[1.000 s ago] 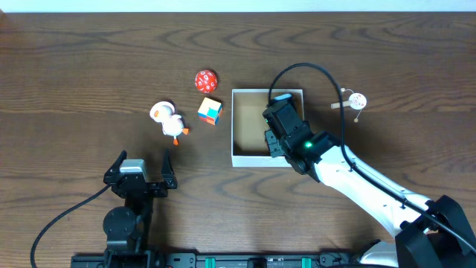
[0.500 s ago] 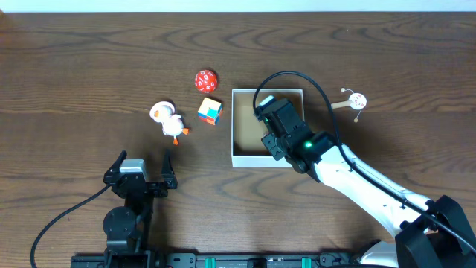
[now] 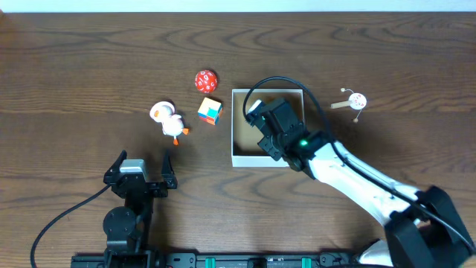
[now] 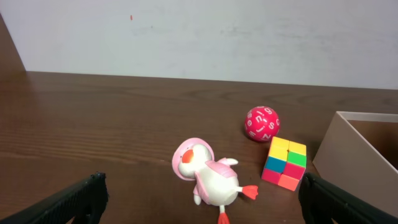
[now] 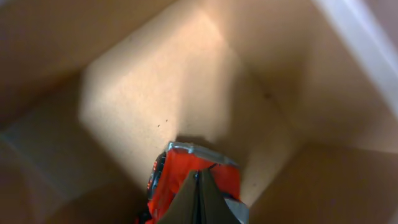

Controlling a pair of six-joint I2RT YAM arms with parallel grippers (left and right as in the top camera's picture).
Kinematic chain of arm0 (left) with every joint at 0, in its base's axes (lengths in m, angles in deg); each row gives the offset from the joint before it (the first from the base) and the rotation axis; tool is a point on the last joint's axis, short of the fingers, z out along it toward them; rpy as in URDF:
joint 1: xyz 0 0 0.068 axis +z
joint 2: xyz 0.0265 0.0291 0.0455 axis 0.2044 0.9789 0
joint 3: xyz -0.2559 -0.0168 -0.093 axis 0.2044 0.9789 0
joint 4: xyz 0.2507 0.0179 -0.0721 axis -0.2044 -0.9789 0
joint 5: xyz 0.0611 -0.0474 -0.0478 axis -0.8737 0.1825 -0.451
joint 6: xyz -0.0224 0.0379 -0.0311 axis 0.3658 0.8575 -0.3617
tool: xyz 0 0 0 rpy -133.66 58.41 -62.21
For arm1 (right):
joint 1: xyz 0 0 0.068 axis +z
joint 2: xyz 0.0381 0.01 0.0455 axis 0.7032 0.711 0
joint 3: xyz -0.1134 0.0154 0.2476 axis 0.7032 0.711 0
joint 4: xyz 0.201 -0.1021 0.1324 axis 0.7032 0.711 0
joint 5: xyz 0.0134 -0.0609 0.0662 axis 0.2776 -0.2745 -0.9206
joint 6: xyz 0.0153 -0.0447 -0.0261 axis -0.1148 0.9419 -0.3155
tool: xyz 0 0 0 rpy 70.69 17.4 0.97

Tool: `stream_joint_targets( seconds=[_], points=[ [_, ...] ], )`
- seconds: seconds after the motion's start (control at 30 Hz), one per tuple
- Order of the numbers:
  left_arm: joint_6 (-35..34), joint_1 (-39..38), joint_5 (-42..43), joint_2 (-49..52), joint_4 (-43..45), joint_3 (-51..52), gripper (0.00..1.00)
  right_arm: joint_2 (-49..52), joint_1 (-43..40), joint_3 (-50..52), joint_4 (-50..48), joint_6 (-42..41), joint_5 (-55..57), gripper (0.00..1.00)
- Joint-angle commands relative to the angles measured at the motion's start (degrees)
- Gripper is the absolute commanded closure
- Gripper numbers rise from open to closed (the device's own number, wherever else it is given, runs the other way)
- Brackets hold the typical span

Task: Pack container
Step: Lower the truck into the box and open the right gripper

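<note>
When the overhead view is read with twelve o'clock at the far edge of the worktop (image 3: 74,74), the container (image 3: 245,138) sits just right of centre. It stands flat and open-topped, with white walls and a tan card inside.

Right arm (image 3: 349,175): it enters from five o'clock and reaches over the container's near wall, and its wrist covers the three o'clock half of the floor. In the right wrist view the right tool (image 5: 198,186) points down into the box. Its fingers are pressed together with no gap between them. A red item (image 5: 186,171) with a silvery edge lies on the card floor directly under the tips. Whether the tips pinch it cannot be told.

Left tool (image 3: 143,165): it is at eight o'clock from the container and well apart from it. It is spread fully wide and holds nothing. Its fingers (image 4: 74,199) show at the two lower corners of the left wrist view.

Loose items on the worktop:
- A multicoloured cube (image 3: 210,111) is at nine o'clock, just beside the container's wall and not touching it.
- A red ball (image 3: 206,80) with white marks is at twelve o'clock from the cube.
- A white duck toy (image 3: 169,121) with orange feet is at nine o'clock from the cube.
- A white round piece (image 3: 355,100) with a pale stick is at two o'clock from the container.
</note>
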Motion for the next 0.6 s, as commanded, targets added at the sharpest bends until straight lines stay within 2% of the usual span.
stream_joint_targets(
  seconds=[0.0, 0.57],
  points=[
    [0.96, 0.28, 0.00, -0.09, -0.94, 1.55, 0.02, 1.14, 0.17, -1.22, -0.66, 1.81, -0.35, 0.99],
    [0.98, 0.28, -0.02, -0.09, -0.94, 1.55, 0.02, 1.14, -0.90, -1.22, 1.16, 1.73, 6.29, 0.99]
  ],
)
